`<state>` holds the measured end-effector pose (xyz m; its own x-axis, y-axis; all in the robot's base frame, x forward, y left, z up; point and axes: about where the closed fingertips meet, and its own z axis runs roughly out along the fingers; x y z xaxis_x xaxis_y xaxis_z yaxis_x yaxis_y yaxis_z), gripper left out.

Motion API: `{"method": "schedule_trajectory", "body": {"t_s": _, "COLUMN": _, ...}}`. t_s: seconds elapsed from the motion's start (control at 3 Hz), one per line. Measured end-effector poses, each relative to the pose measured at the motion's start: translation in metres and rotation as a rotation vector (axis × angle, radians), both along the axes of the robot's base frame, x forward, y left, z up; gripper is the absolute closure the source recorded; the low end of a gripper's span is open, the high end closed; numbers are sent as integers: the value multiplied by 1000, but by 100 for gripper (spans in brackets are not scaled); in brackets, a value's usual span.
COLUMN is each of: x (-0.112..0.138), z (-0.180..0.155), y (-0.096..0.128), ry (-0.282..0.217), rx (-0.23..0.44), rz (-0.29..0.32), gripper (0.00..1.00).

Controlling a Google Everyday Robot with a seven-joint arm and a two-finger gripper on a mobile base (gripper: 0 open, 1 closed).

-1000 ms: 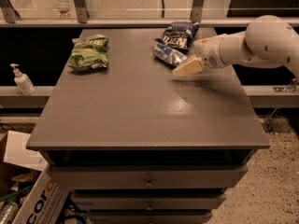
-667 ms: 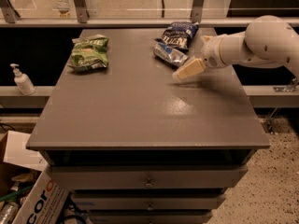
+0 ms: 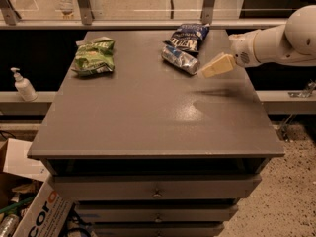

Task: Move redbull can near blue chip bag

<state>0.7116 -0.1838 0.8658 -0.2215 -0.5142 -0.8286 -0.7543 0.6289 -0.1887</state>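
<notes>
The redbull can [image 3: 180, 59] lies on its side on the grey table [image 3: 148, 117], at the back right. Its far end is right beside the lower edge of the blue chip bag [image 3: 188, 37], touching it or nearly so. My gripper [image 3: 205, 73] hangs just above the table, a little to the right of the can and clear of it, with nothing in it. The white arm [image 3: 276, 38] reaches in from the right edge.
A green chip bag [image 3: 95, 57] lies at the back left of the table. A white pump bottle [image 3: 22, 85] stands on a ledge to the left. Cardboard boxes [image 3: 34, 211] sit on the floor at the lower left. Drawers are below the tabletop.
The gripper has pulled back to the right and slightly up, away from the spot beside the blue chip bag. The redbull can now lies uncovered there.
</notes>
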Motion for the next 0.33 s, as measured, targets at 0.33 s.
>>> {"method": "schedule_trajectory", "body": {"t_s": 0.33, "x": -2, "z": 0, "y": 2, "ry": 9, "rx": 3, "rz": 9, "gripper": 0}}
